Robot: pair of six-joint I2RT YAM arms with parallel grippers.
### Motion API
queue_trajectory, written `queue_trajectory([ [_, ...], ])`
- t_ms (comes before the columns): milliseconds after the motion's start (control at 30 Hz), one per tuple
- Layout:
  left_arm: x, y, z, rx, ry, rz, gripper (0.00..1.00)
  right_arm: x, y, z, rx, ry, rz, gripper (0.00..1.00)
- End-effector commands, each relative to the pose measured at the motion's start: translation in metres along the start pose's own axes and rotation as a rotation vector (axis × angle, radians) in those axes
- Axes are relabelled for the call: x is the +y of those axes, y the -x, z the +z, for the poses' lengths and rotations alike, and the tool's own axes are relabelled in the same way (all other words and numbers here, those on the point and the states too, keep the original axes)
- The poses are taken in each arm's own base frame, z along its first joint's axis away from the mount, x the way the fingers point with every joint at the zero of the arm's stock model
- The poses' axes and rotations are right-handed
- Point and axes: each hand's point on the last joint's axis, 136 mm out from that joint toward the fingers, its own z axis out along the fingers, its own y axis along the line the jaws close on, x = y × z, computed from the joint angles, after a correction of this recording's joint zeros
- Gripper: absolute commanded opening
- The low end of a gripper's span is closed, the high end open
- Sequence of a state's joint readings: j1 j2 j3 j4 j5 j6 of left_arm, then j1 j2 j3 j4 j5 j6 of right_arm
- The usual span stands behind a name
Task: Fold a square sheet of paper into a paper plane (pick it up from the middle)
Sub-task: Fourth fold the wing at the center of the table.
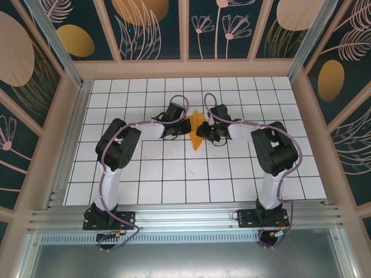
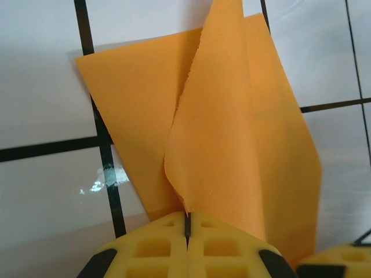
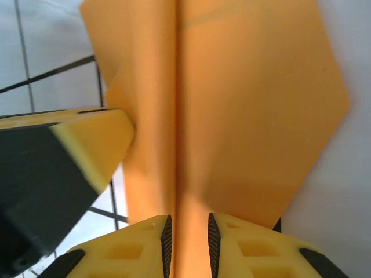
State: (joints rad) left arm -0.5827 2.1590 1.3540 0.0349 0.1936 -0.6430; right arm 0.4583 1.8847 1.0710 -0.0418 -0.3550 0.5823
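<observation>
The half-folded paper point(image 2: 243, 150) sits mid-way across the desk point(image 1: 191, 179), between the arms. The left tool point(image 2: 188, 229) is clenched on a flap's edge and the right tool point(image 3: 189, 231) straddles the central fold. To crease cleanly, I'd get both grips firm and draw evenly along the spine — no twisting. White gridded tiles lie underneath; leaf-patterned panels point(image 1: 156, 29) wall it in.

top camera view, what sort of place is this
Probably a robot test cell: left arm and right arm bolted to a metal rail, a white grid table, leaf-patterned walls around it.
</observation>
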Motion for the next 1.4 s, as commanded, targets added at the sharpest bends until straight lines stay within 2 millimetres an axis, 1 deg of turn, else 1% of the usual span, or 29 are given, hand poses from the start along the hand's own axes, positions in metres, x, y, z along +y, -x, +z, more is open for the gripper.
queue_trajectory([
  [0, 0.079, -0.063, 0.015, 0.185, 0.297, -0.021, 0.02, 0.030, 0.022, -0.030, -0.114, 0.073, -0.053, 0.27],
  [100, 0.079, -0.066, 0.016, 0.195, 0.302, -0.024, 0.01, 0.038, 0.014, -0.035, -0.099, 0.111, -0.065, 0.25],
  [267, 0.073, -0.063, 0.017, 0.197, 0.288, -0.022, 0.02, 0.045, -0.012, -0.021, 0.011, 0.153, -0.085, 0.17],
  [367, 0.069, -0.062, 0.018, 0.200, 0.277, -0.020, 0.02, 0.046, -0.021, -0.014, 0.051, 0.163, -0.089, 0.14],
  [533, 0.066, -0.062, 0.018, 0.201, 0.270, -0.030, 0.02, 0.042, -0.034, -0.004, 0.113, 0.182, -0.079, 0.12],
  [667, 0.063, -0.061, 0.019, 0.202, 0.262, -0.037, 0.02, 0.032, -0.044, 0.004, 0.155, 0.169, -0.065, 0.12],
  [867, 0.061, -0.061, 0.019, 0.201, 0.261, -0.048, 0.02, 0.017, -0.053, 0.009, 0.174, 0.143, -0.038, 0.12],
  [1033, 0.060, -0.060, 0.019, 0.200, 0.260, -0.049, 0.02, 0.008, -0.056, 0.009, 0.175, 0.114, -0.027, 0.12],
  [1367, 0.058, -0.057, 0.019, 0.197, 0.258, -0.039, 0.02, -0.002, -0.059, 0.007, 0.173, 0.080, -0.021, 0.12],
])
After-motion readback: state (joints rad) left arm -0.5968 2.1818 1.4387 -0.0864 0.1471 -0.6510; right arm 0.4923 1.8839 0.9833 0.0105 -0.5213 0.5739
